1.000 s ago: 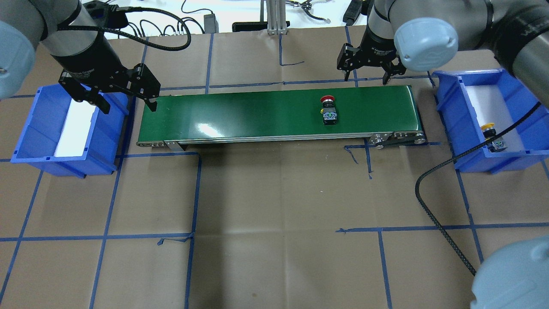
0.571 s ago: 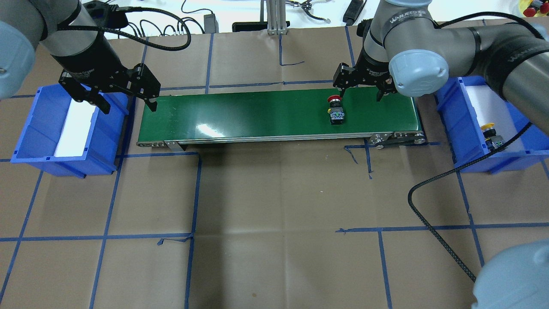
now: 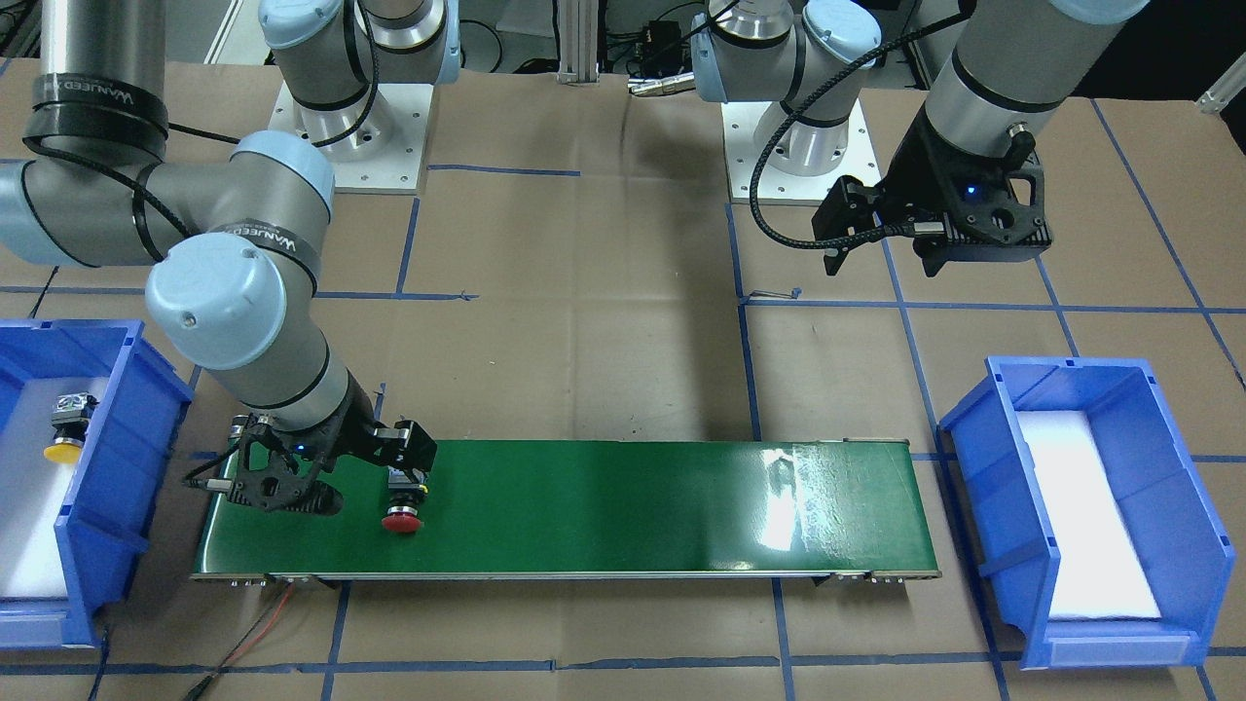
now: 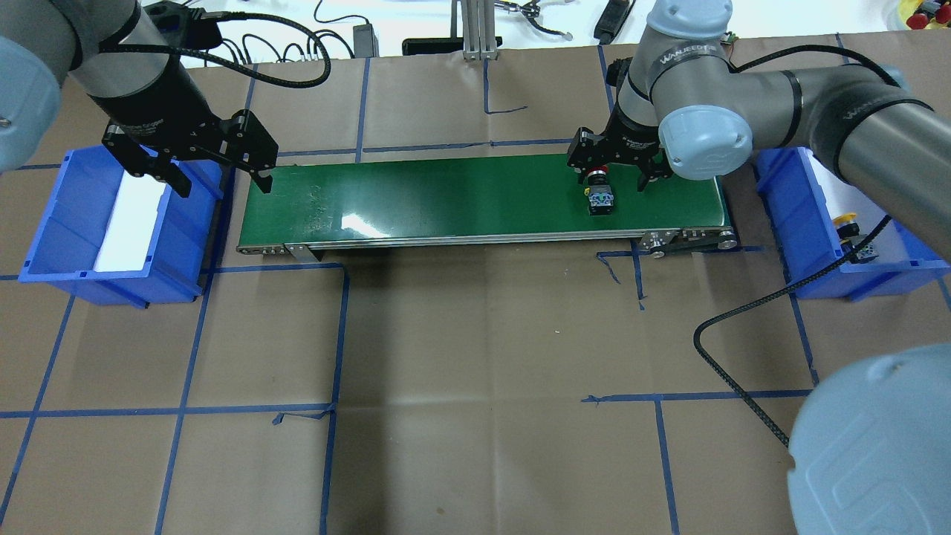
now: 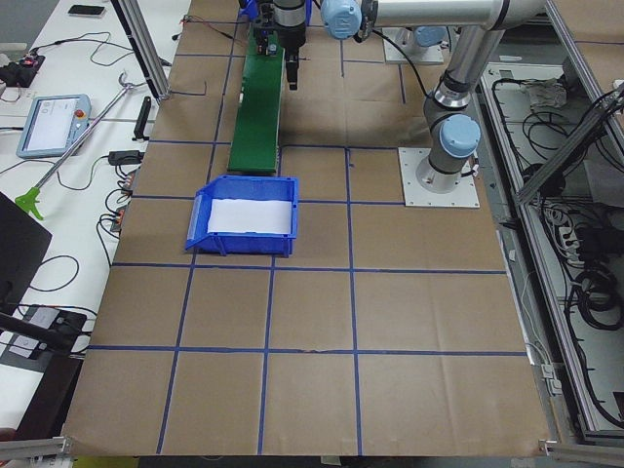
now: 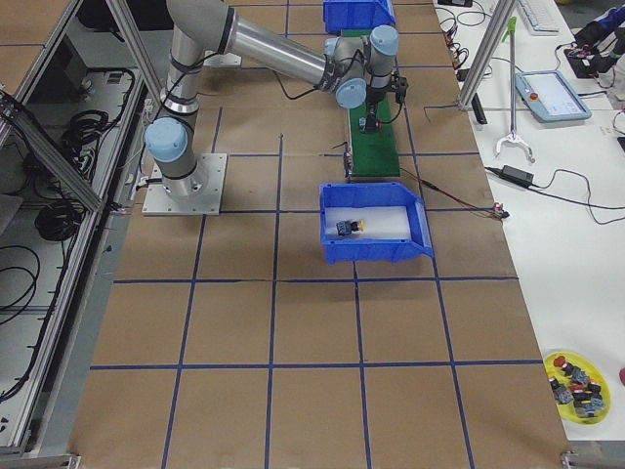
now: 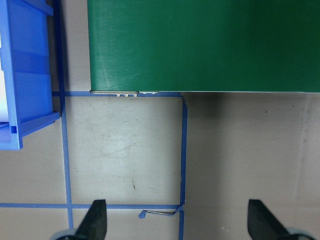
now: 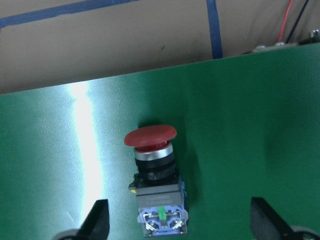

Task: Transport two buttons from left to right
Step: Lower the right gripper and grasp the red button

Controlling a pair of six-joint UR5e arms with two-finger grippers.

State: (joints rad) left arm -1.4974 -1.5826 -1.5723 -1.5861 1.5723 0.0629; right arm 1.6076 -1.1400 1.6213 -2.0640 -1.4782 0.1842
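Note:
The red button [image 4: 598, 195] lies on its side on the green conveyor belt [image 4: 446, 197], near the belt's right end. It also shows in the front view [image 3: 402, 511] and the right wrist view [image 8: 155, 170]. My right gripper [image 4: 613, 178] is open and low over it, with the button between the fingers and nearer one of them, not gripped. The yellow button [image 4: 847, 223] lies in the right blue bin [image 4: 787, 215]. My left gripper [image 4: 223, 186] is open and empty, above the brown paper in front of the belt's left end beside the left blue bin [image 4: 52, 223].
The left bin holds only a white foam pad. A black cable [image 4: 743, 327] loops over the table in front of the right bin. A yellow plate of spare buttons [image 6: 576, 381] sits far off at the table's corner. Blue tape lines grid the brown paper.
The red button has travelled right along the belt. My right gripper has come down over the belt and now straddles the button. The left arm has not moved.

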